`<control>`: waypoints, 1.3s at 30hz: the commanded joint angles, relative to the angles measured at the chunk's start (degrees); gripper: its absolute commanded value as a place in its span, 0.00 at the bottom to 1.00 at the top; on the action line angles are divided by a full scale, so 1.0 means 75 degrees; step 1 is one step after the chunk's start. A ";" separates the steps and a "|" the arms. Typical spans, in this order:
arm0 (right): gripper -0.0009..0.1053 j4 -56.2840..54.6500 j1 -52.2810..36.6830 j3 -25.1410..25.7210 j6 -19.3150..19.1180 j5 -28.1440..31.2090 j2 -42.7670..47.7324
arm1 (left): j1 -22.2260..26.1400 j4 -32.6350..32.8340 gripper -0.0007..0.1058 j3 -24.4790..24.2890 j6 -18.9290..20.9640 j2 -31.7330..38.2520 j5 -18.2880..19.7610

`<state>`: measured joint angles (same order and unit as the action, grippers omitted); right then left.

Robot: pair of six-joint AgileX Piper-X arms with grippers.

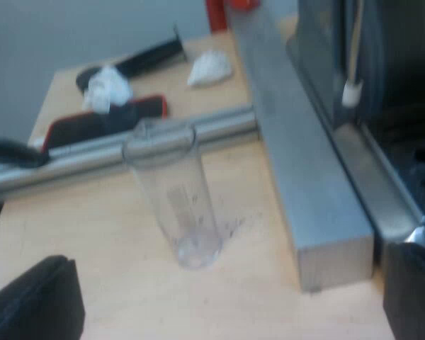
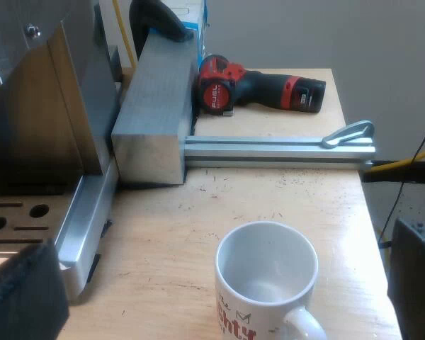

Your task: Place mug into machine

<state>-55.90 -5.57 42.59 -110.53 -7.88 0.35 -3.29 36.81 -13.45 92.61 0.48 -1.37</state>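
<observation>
A white mug (image 2: 267, 273) with red lettering stands upright and empty on the wooden table, its handle turned toward the camera. My right gripper (image 2: 219, 294) is open, one black finger on each side of the mug and apart from it. The espresso machine's drip tray (image 2: 18, 212) with its slots lies close by, beyond a metal ledge. My left gripper (image 1: 219, 308) is open too, just short of a clear measuring glass (image 1: 173, 198) that stands on the table near the machine's base (image 1: 382, 177).
A long metal block (image 2: 152, 120) and a metal rail (image 2: 276, 149) cross the table behind the mug, and a red and black power drill (image 2: 258, 88) lies past them. Crumpled white cloths (image 1: 110, 88) and a red-edged black object (image 1: 103, 120) lie beyond the rail (image 1: 92, 152).
</observation>
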 commanded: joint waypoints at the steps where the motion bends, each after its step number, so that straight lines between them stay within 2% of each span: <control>1: 0.90 0.0083 0.0010 0.0062 -0.0097 0.0039 0.0328 | -0.0006 -0.0150 0.82 -0.0224 -0.0017 0.1013 0.0300; 7: 0.90 0.0060 0.0010 0.0062 -0.0097 0.0017 0.0328 | -0.0006 -0.0150 0.82 -0.0300 -0.0017 0.1013 0.1456; 9: 0.90 0.0060 0.0010 0.0062 -0.0097 0.0017 0.0328 | -0.0006 -0.0203 0.82 -0.0335 -0.0033 0.1013 0.1639; 14: 0.90 0.0060 0.0010 0.0062 -0.0097 0.0017 0.0328 | -0.0006 -0.0333 0.82 -0.0585 -0.0014 0.1013 0.1690; 17: 0.90 0.0046 0.0010 0.0062 0.0063 -0.0016 0.0328 | -0.0006 -0.0138 0.82 -0.0845 0.0330 0.1013 0.1711; 19: 0.90 -0.0003 0.0010 0.0062 0.0328 -0.0016 0.0328 | -0.0006 0.0359 0.82 -0.1203 0.0352 0.0988 0.1842; 20: 0.90 -0.0047 0.0010 0.0062 0.0364 -0.0016 0.0328 | -0.0006 0.0417 0.82 -0.1275 0.0352 0.0981 0.1875; 24: 0.90 -0.0886 0.0080 0.0062 0.0547 0.0033 0.0075 | -0.0064 0.1613 0.82 -0.1975 0.0335 0.0585 0.2355; 27: 0.90 -0.1679 0.0080 0.0062 0.0546 0.0033 -0.0265 | -0.0481 0.1625 0.85 -0.2197 0.0619 0.0179 0.2837; 31: 0.90 -0.1766 0.0080 0.0062 0.0546 0.0018 -0.0703 | -0.1125 0.1611 0.88 -0.2322 0.0700 -0.0304 0.3221; 35: 0.90 -0.1769 0.0080 0.0062 0.0546 0.0093 -0.1173 | -0.2053 0.1562 0.88 -0.2367 0.0699 -0.0996 0.3247; 39: 0.90 -0.1769 0.0080 0.0062 0.0488 0.0763 -0.1724 | -0.2752 0.1282 0.88 -0.2367 0.0699 -0.1483 0.3298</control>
<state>-69.25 -5.05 42.59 -106.50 -2.95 -12.46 -23.44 47.62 -30.84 96.92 -10.60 22.65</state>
